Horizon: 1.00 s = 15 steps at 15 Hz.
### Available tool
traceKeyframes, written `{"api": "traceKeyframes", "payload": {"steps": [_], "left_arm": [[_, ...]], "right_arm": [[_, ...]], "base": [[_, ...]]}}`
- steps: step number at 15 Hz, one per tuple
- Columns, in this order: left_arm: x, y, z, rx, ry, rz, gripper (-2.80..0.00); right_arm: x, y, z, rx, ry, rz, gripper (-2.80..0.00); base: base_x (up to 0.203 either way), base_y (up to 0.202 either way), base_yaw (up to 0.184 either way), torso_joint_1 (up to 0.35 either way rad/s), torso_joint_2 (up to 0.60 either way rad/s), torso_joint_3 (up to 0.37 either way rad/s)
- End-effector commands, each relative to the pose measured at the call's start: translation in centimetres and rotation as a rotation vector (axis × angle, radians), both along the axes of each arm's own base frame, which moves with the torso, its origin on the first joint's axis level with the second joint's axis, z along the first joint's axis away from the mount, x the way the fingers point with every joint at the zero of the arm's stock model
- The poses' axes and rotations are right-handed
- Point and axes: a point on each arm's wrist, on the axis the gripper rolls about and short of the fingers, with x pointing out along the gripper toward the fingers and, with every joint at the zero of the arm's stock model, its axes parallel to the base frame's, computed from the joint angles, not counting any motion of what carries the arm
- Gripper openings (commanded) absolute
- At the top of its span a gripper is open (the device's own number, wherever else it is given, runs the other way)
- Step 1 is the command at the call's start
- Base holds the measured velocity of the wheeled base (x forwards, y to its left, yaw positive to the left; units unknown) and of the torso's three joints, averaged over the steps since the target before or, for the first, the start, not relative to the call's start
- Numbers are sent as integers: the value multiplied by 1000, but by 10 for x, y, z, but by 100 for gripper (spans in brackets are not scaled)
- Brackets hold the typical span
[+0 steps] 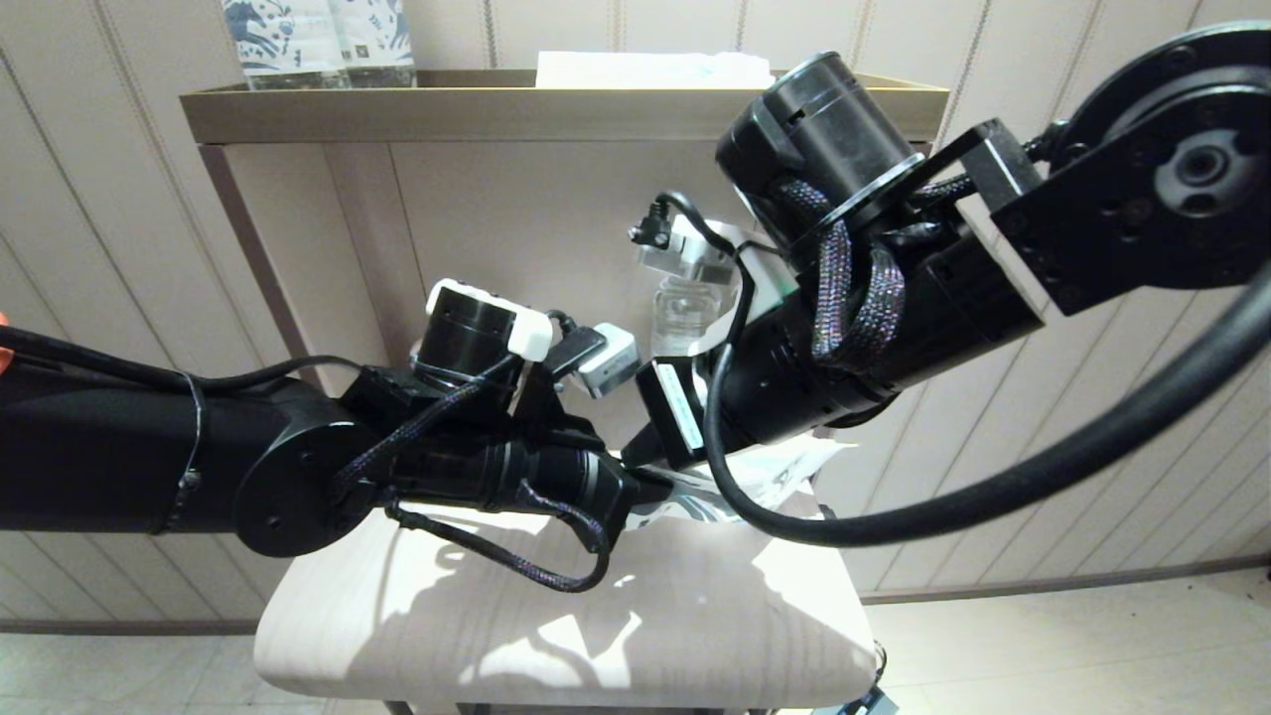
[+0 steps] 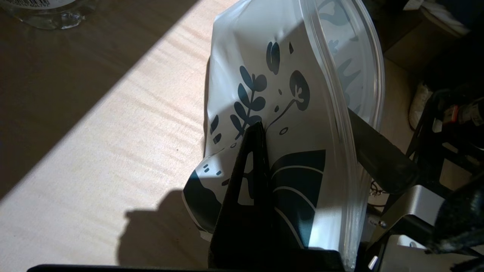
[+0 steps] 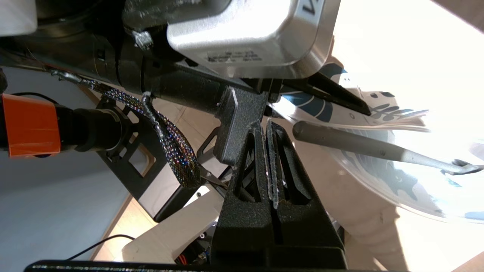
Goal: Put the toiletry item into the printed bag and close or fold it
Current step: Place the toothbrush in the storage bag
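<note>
Against a panelled wall, both arms meet over a wooden stool (image 1: 556, 616) bearing the printed bag (image 1: 765, 477). Left wrist view: the left gripper (image 2: 261, 132) pinches the bag's wall beside its zip mouth. Right wrist view: the right gripper (image 3: 266, 128), fingers pressed together, sits beside the toiletry item (image 3: 370, 145) lying in the bag's open mouth.
</note>
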Motion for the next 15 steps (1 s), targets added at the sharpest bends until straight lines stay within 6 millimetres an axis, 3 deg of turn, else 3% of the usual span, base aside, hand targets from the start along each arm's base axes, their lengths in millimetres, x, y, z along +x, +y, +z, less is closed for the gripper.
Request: {"api": "traceKeyframes", "payload": {"steps": [1, 15], "left_arm": [[0, 0, -1, 0, 1, -3, -280], [0, 0, -1, 1, 1, -4, -280]], "right_arm": [[2, 0, -1, -1, 2, -4, -280], [14, -2, -9, -21, 19, -32, -280]], "base": [[0, 0, 0, 0, 0, 0], [0, 0, 0, 0, 0, 0]]}}
